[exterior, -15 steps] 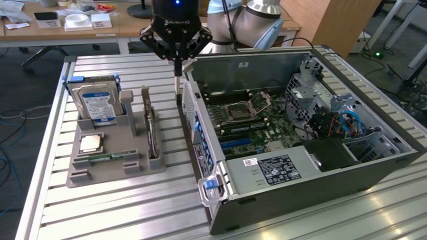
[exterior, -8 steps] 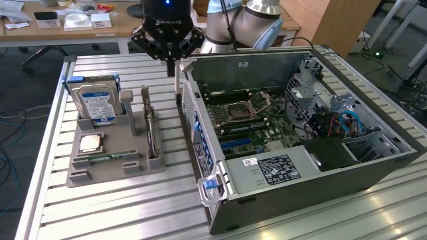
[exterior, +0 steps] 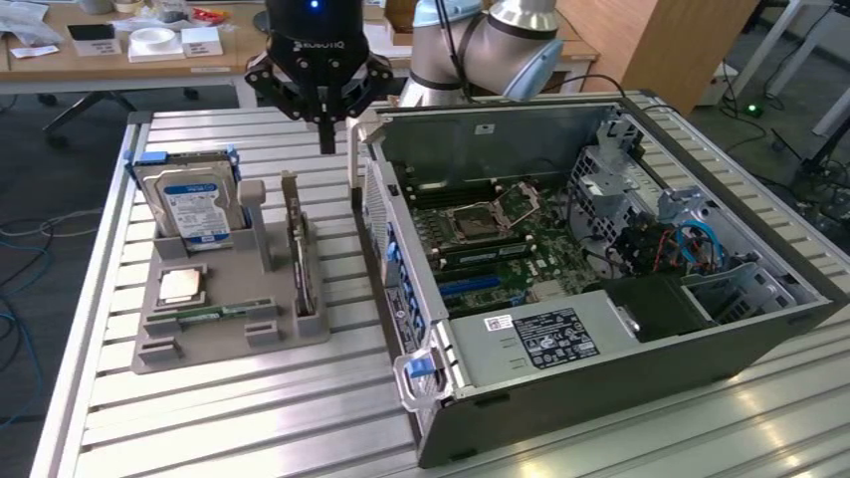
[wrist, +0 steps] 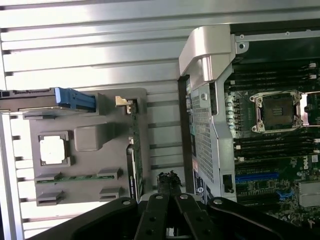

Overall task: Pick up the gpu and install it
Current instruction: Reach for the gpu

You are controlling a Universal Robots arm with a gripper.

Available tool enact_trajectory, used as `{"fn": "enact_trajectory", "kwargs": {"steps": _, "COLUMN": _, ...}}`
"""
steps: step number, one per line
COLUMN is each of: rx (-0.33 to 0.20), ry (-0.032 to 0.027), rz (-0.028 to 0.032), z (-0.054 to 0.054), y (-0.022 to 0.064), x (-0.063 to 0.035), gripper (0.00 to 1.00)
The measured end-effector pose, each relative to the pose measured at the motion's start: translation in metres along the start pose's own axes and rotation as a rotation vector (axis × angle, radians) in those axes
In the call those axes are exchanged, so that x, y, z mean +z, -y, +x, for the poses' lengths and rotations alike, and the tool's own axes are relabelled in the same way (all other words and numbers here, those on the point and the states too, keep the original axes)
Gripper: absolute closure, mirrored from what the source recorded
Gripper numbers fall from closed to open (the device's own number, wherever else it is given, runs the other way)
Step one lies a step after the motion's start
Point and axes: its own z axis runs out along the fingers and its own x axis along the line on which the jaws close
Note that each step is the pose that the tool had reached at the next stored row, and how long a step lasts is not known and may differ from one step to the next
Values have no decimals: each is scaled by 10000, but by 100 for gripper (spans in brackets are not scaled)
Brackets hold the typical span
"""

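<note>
We saw the gripper [exterior: 326, 139], its fingers pressed together on nothing, hanging over the counter [exterior: 199, 428] just beside the gray holder [exterior: 219, 339]. The gpu [exterior: 303, 267] stood on edge in that holder's slot on the exterior view's right.

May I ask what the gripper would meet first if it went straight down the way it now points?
Probably the slatted table, in the gap between the gpu in its holder and the computer case; the gripper's depth is hard to judge.
</note>
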Motion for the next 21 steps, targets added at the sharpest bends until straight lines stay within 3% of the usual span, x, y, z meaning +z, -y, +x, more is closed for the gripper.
{"fn": "enact_trajectory", "kwargs": {"steps": 10, "rx": 5, "ry": -1, "rz": 1, "z": 37, "y": 3, "x": 1, "gripper": 89}}
{"fn": "enact_trajectory", "kwargs": {"steps": 21, "rx": 7, "ry": 0, "rz": 0, "z": 259, "y": 17, "x": 21, "gripper": 89}}
